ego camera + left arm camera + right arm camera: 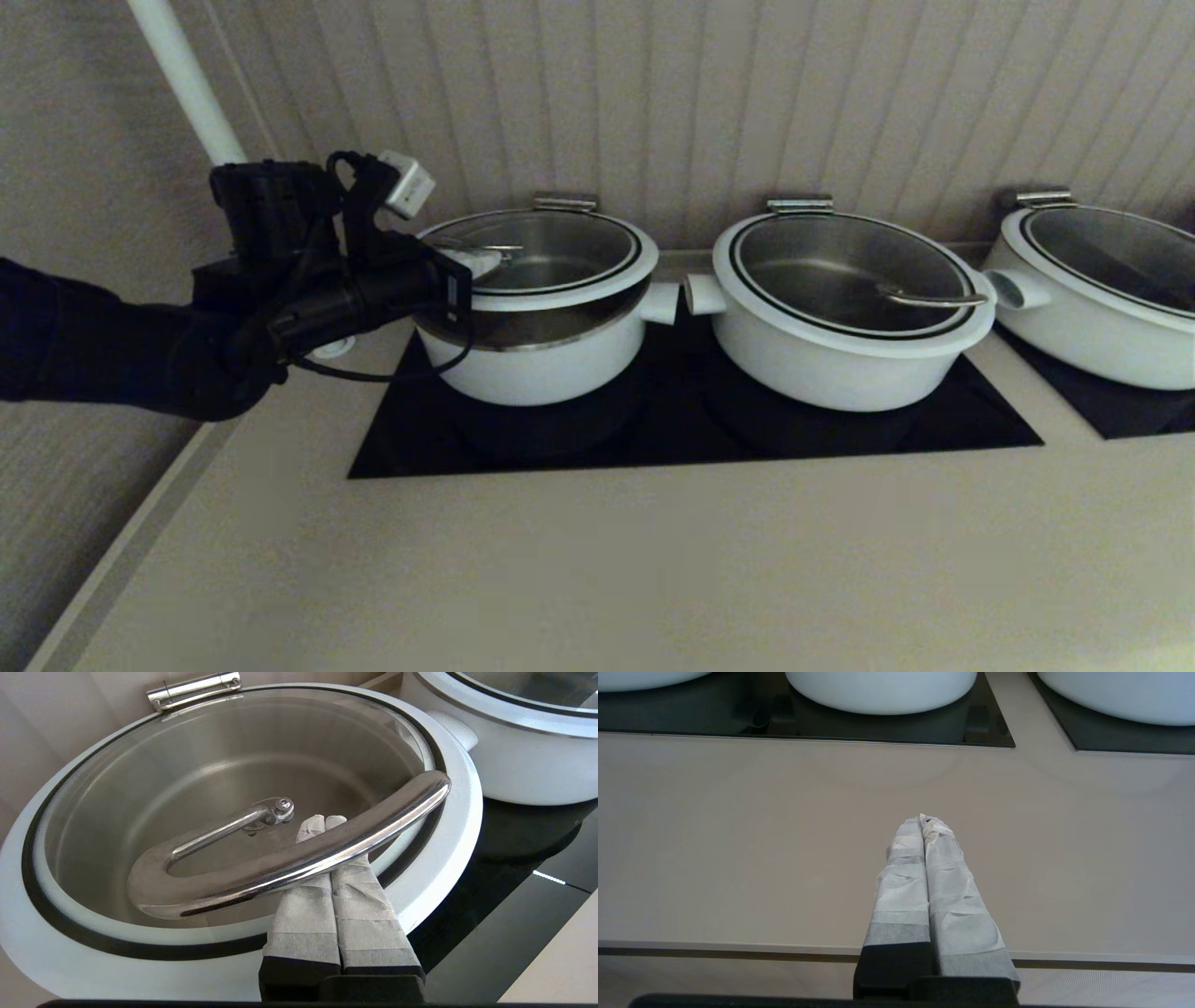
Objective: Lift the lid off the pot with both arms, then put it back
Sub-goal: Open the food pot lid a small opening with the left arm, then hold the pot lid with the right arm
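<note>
Bare beige counter (597, 560) is seen nearest, open up to the black cooktop edge (691, 457), where three white pots are counted, the lid (537, 252) raised above the leftmost pot (541, 369) on the clenched left gripper (322, 821) slid under its handle (289, 858), the right gripper (923, 820) closed, empty.

Probably a buffet or hotel kitchen: three white pots (840, 317) on inset black hobs (691, 429) in a beige counter (597, 560).
</note>
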Robot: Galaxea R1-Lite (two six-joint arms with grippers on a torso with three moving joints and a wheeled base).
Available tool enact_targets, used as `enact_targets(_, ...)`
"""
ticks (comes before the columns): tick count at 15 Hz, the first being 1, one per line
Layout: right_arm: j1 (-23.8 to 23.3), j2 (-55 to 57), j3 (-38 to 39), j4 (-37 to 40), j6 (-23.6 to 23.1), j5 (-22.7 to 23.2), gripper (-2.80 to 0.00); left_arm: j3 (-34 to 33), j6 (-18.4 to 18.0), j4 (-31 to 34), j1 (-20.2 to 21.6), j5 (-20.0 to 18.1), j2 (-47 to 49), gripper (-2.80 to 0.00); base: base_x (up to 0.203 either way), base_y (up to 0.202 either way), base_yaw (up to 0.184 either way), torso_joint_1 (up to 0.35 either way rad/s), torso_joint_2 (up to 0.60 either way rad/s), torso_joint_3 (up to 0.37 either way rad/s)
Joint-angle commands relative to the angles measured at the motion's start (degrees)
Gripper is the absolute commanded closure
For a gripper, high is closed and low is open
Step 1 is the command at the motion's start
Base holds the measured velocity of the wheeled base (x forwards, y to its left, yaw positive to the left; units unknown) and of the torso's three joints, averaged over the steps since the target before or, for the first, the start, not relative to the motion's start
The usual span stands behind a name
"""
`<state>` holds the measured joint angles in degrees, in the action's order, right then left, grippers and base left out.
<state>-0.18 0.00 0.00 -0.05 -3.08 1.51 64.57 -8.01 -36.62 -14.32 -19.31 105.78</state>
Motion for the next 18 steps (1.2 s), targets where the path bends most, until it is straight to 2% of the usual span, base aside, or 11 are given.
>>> enact_targets(1, 0.01, 0.18, -0.47, -0.13, -0.70, 0.33, 0.00, 0.47, 0.01, -0.21, 0.09, -0.11, 0.39, 0.00, 0.000, 0.000, 0.000, 0.000, 0.00, 0.000)
enact_targets(5, 0.01, 0.43, -3.01, 0.04, -0.87, 4.65, 0.00, 2.18, 0.79, -0.21, 0.01, -0.11, 0.65, 0.00, 0.000, 0.000, 0.000, 0.000, 0.00, 0.000)
enact_targets(10, 0.01, 1.36, -4.80, 0.50, -4.31, 10.63, 0.00, 3.63, 0.80, -0.21, 0.09, -0.11, 1.01, 0.00, 0.000, 0.000, 0.000, 0.000, 0.00, 0.000)
enact_targets(18, 0.34, 11.81, -9.39, -2.35, -5.44, 12.45, 0.00, 3.70, 0.89, -0.21, 0.08, -0.11, 1.00, 0.00, 0.000, 0.000, 0.000, 0.000, 0.00, 0.000)
